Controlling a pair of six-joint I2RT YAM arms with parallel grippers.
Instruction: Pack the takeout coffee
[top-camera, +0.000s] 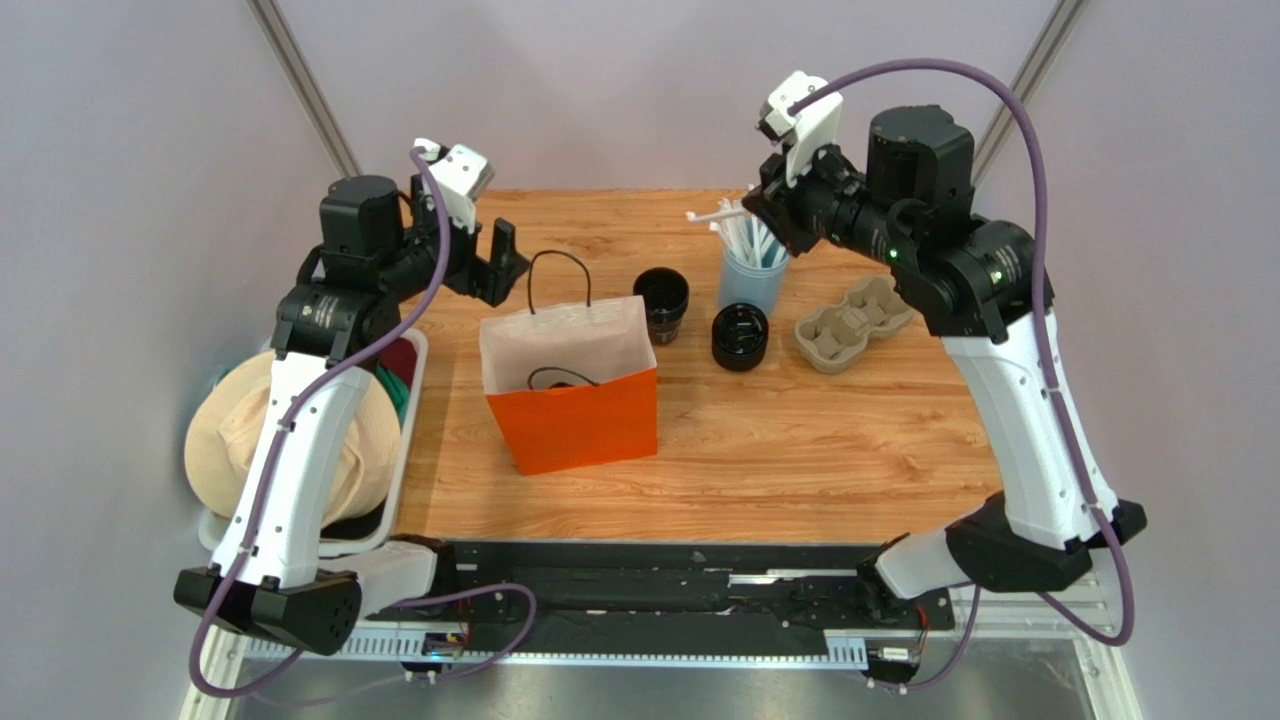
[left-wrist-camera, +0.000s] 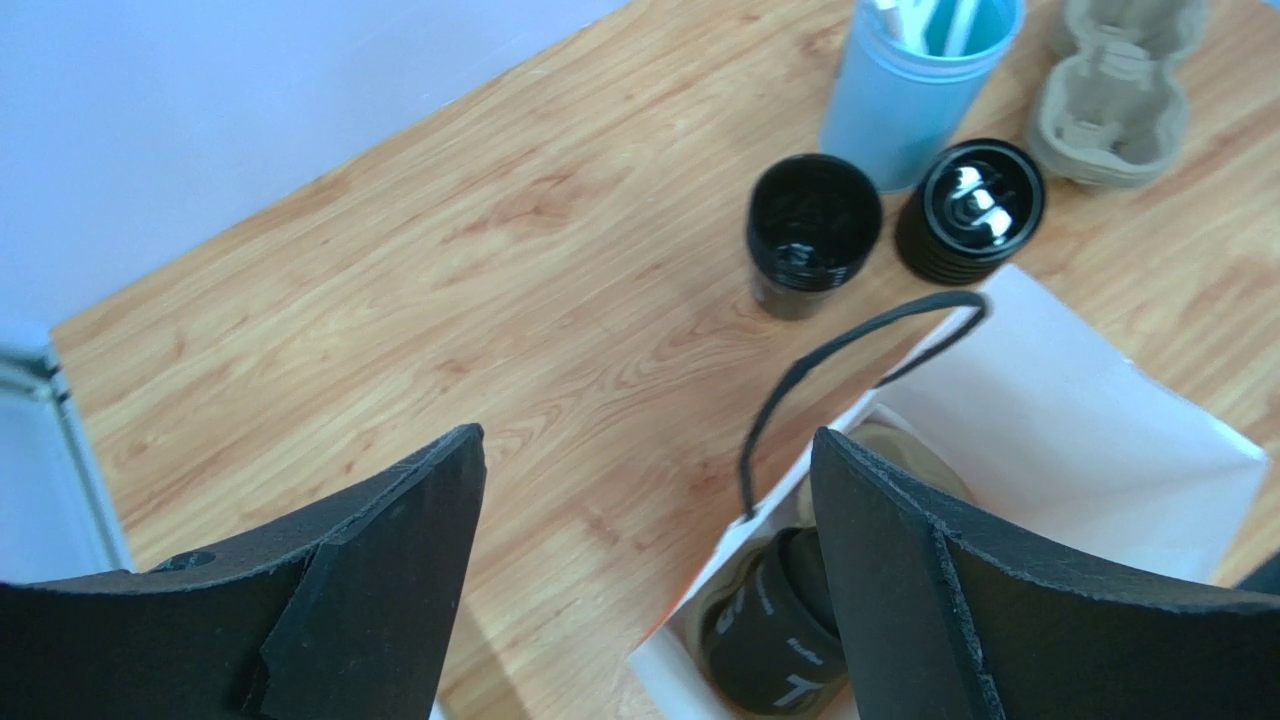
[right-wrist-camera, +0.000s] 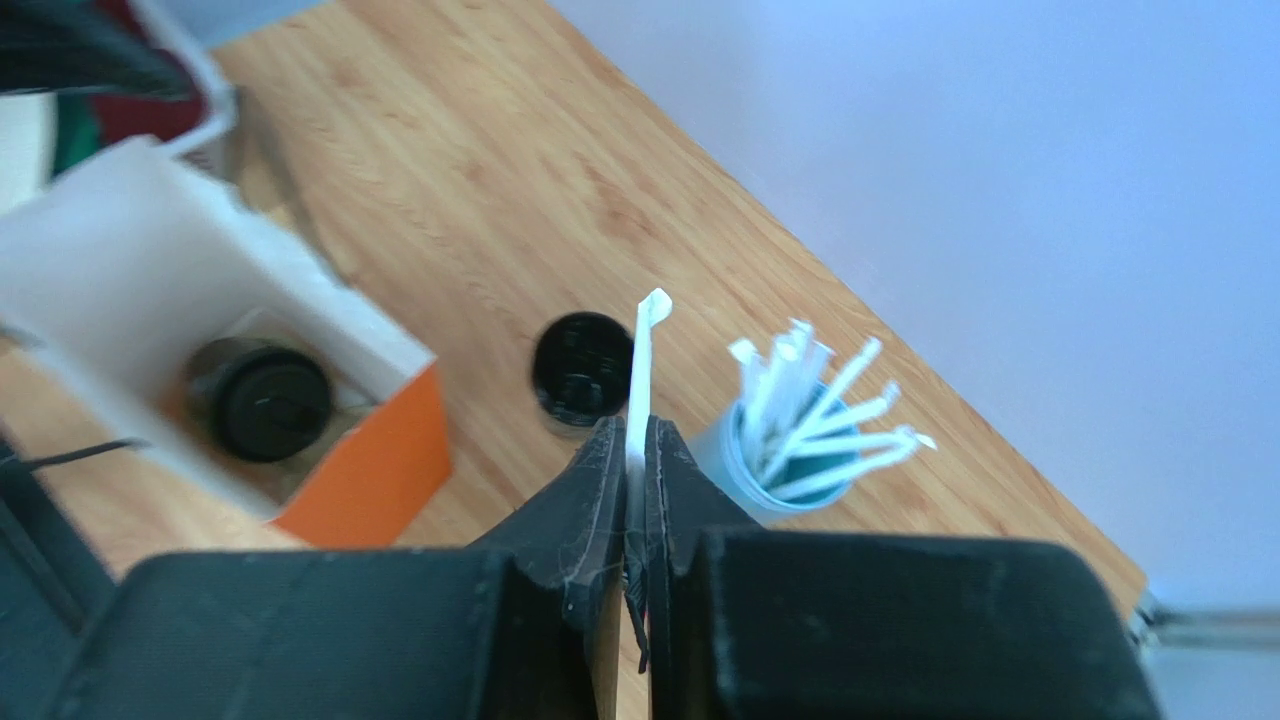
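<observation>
Two arms (top-camera: 308, 435) (top-camera: 1037, 435), two dark cups (left-wrist-camera: 813, 225) (left-wrist-camera: 766, 630)

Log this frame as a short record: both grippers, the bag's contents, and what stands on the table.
left gripper: open, empty, near the bag's left rim
right gripper: shut on a white straw, above the blue cup
orange bag: upright, open, lidded dark cup inside
on table: open black cup, stack of black lids, blue cup of straws, cardboard tray
</observation>
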